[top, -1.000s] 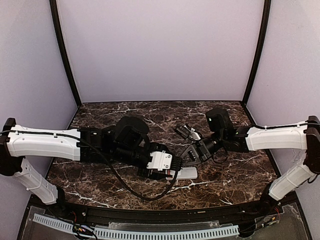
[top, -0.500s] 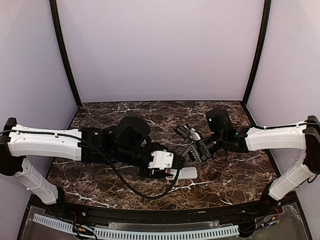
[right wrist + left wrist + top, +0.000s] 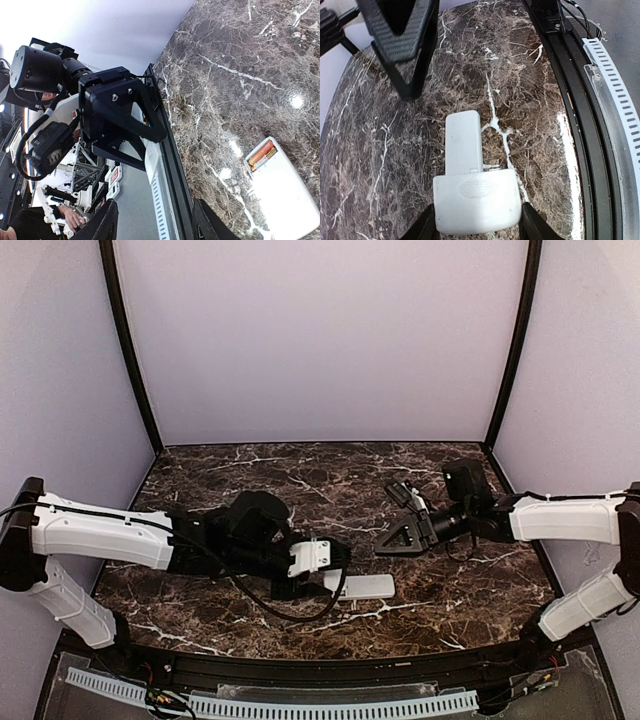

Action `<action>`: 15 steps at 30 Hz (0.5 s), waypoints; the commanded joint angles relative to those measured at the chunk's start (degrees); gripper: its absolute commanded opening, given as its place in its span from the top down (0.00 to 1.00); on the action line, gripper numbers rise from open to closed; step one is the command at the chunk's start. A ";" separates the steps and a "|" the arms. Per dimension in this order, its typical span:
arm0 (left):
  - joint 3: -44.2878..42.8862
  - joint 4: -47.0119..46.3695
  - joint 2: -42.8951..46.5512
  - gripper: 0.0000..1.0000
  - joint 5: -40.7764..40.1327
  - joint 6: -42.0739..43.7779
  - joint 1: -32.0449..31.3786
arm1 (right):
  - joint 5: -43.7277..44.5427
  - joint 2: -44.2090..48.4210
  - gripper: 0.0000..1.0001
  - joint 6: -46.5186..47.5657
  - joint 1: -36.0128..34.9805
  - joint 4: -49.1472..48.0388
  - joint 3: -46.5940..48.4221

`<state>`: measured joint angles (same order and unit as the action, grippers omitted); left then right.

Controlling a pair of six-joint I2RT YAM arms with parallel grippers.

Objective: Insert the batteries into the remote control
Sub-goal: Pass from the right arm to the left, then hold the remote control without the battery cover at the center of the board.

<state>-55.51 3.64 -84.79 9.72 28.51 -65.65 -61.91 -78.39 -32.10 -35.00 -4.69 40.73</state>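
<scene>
White plastic fills the jaws of the left gripper [image 3: 476, 220]. Its two dark fingers [image 3: 426, 226] press against either side of a broad panel [image 3: 477, 197] with rounded corners and an oval mark in its middle, so the grip is closed on that piece.

Just past the panel, the remote control [image 3: 463, 140] lies flat on the table with its plain white back up. Its near end is tucked out of sight behind the panel's edge, and whether the two touch I cannot tell. From overhead the remote control [image 3: 368, 587] sits towards the front of the table, a little right of centre, right at the tip of the left arm.

The right wrist camera shows the end of the handset that faces the left arm. A compartment is open there, and the batteries [image 3: 262, 154] lie in it side by side, orange-red against the white shell.

The right gripper [image 3: 395, 540] hangs a short way beyond the remote, towards the back right, touching nothing. Its own camera shows its fingers [image 3: 107, 220] standing apart with only air between them, so those jaws are spread and empty.

Under it all is the marble table [image 3: 250, 475], dark brown with white veins. A black rail [image 3: 570, 100] runs along its near edge, with a white perforated strip [image 3: 615, 90] outside that. Pale lilac walls [image 3: 320, 340] close in the back and sides.
</scene>
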 commanded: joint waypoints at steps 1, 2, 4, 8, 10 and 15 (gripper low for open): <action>3.65 -6.18 -1.51 0.74 1.87 -5.94 1.84 | 2.19 0.90 0.53 0.26 0.38 0.94 -2.23; 4.16 -6.62 -1.95 0.73 1.92 -6.33 2.19 | 2.48 0.85 0.54 0.09 0.38 0.77 -2.61; 4.35 -7.38 -3.51 0.73 2.19 -7.29 2.44 | 2.90 0.73 0.56 -0.26 0.43 0.18 -3.41; 4.06 -8.28 -7.12 0.71 3.43 -8.48 3.29 | 3.67 0.29 0.62 -0.90 0.39 -0.62 -4.66; 3.82 -8.70 -8.75 0.70 4.61 -8.83 3.88 | 3.82 -0.26 0.62 -1.12 0.40 -1.05 -5.20; 2.31 -8.12 -11.96 0.69 6.99 -8.85 5.44 | 4.16 -1.33 0.63 -1.18 0.39 -1.81 -6.00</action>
<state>-52.10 -4.23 -95.39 13.74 20.78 -61.49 -58.81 -78.56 -33.10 -34.79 -4.62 35.88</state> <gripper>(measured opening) 0.507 0.369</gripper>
